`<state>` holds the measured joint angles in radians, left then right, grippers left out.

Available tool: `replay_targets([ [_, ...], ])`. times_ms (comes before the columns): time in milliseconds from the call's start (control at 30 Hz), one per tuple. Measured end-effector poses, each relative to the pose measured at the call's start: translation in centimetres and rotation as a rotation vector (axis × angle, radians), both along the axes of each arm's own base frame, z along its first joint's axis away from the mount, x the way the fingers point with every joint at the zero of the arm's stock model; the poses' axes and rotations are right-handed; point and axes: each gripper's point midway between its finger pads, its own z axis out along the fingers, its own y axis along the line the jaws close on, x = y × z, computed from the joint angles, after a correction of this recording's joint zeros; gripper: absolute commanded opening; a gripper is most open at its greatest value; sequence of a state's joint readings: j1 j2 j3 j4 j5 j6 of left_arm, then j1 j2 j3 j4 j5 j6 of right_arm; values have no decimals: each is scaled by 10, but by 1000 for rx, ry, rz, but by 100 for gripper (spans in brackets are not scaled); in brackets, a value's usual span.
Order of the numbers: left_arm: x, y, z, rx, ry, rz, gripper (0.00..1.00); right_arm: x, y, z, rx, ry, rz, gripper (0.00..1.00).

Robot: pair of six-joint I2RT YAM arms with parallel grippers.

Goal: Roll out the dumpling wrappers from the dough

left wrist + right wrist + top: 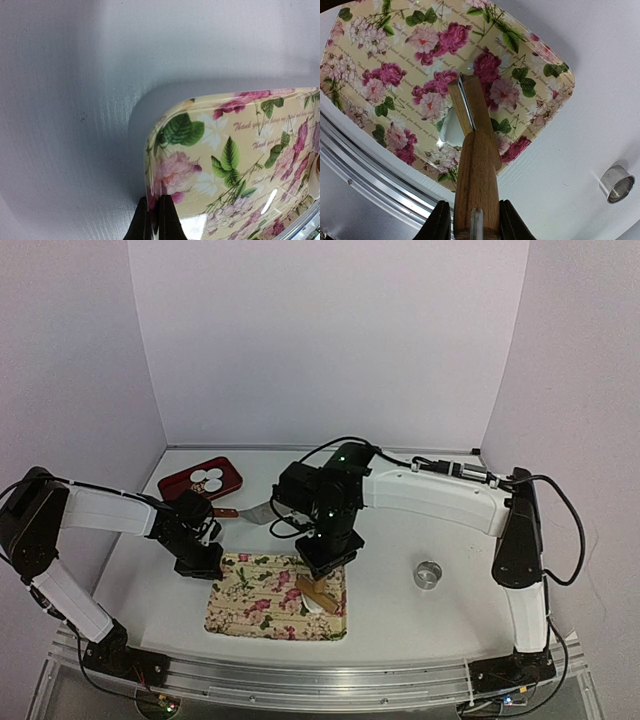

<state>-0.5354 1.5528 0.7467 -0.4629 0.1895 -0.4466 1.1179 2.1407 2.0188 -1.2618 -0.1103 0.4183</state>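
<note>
Firmly, right gripper [476, 222] holding roller [477, 160], perhaps over dough [451, 131]

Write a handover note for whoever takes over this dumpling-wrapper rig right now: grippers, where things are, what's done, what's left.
Left gripper: shut, tips at the corner rim of the floral tray.
Right gripper: shut on the wooden roller, whose head is over the dough on the floral tray.
Dumpling wrappers: a few lie on the red tray, back left. The metal ring stands on the table to the right.
Done: those wrappers.
Left: roll the dough lump out thin, then probably cut more with the ring.
</note>
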Motion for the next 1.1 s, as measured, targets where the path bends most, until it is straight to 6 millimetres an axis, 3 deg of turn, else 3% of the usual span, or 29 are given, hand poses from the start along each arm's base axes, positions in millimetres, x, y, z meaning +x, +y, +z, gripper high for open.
replay_targets([
  [1100,1,-2,0,-5,26,23,0,-25,17,-14,3,15,23,0],
])
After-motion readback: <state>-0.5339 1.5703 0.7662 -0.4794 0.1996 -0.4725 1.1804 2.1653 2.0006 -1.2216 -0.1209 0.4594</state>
